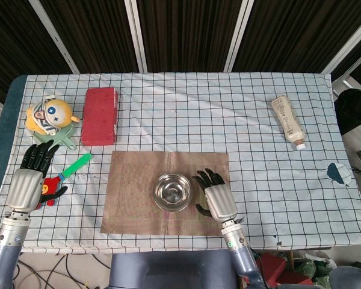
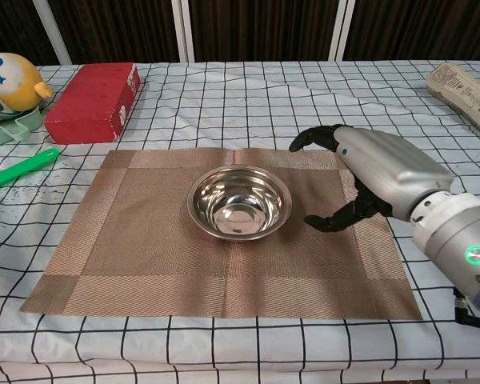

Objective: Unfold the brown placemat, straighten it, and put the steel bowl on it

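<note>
The brown placemat [image 1: 132, 195] [image 2: 144, 248] lies unfolded and flat on the checked tablecloth near the front edge. The steel bowl [image 1: 173, 191] [image 2: 239, 202] stands upright on the mat's middle, mouth up and empty. My right hand [image 1: 216, 198] [image 2: 380, 172] hovers just right of the bowl over the mat's right side, fingers spread and holding nothing, clear of the rim. My left hand [image 1: 25, 180] rests at the far left of the table, fingers apart, beside a small red toy; only the head view shows it.
A red box [image 1: 100, 115] [image 2: 94, 90] lies behind the mat at the left. A yellow plush toy [image 1: 49, 114] sits on a green dish, with a green stick [image 1: 76, 165] in front. A red toy [image 1: 47, 190] lies by my left hand. A cream bottle [image 1: 288, 121] lies at the far right.
</note>
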Available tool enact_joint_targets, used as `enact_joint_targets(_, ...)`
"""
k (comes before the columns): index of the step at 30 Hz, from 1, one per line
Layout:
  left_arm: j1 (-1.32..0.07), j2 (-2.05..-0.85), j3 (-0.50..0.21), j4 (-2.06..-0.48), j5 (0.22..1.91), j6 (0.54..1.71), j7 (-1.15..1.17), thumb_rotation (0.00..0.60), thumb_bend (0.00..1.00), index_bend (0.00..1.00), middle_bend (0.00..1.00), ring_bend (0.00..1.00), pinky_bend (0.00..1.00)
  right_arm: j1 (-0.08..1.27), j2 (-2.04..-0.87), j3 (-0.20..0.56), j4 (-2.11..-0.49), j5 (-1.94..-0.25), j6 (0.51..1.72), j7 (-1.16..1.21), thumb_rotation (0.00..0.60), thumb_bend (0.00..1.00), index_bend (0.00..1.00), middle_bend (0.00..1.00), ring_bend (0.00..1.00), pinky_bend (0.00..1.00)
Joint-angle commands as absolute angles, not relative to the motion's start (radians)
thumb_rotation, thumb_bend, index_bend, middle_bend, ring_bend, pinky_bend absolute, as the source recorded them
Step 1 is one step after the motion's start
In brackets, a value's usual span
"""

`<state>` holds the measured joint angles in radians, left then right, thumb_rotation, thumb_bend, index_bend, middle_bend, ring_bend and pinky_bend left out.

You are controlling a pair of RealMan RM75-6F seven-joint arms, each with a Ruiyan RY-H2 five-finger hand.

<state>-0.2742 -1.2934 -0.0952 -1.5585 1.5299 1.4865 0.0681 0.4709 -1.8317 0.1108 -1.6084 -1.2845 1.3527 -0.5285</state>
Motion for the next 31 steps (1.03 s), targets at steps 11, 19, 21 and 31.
enact_joint_targets(11,-0.271,-1.299,-0.093,-1.547,1.537,1.488,0.091,0.600,0.07,0.03,0.00,0.00,0.00,0.376,-1.565,0.079,-1.706,-1.334,1.447,-0.521,0.600,0.11,0.15,0.10,0.07,0.17)
enact_joint_targets(19,-0.272,-1.287,-0.084,-1.540,1.512,1.451,0.183,0.600,0.05,0.00,0.00,0.00,0.00,0.280,-1.347,0.061,-1.664,-1.332,1.507,-0.399,0.600,0.03,0.00,0.00,0.00,0.16)
enact_joint_targets(21,-0.270,-1.284,-0.082,-1.548,1.493,1.436,0.209,0.600,0.04,0.00,0.00,0.00,0.00,0.258,-1.313,0.055,-1.646,-1.331,1.520,-0.369,0.600,0.03,0.00,0.00,0.00,0.16)
enact_joint_targets(31,-0.274,-1.294,-0.101,-1.546,1.412,1.395,0.292,0.600,0.04,0.00,0.00,0.00,0.00,0.188,-1.266,0.079,-1.577,-1.313,1.568,-0.210,0.600,0.03,0.00,0.00,0.00,0.16)
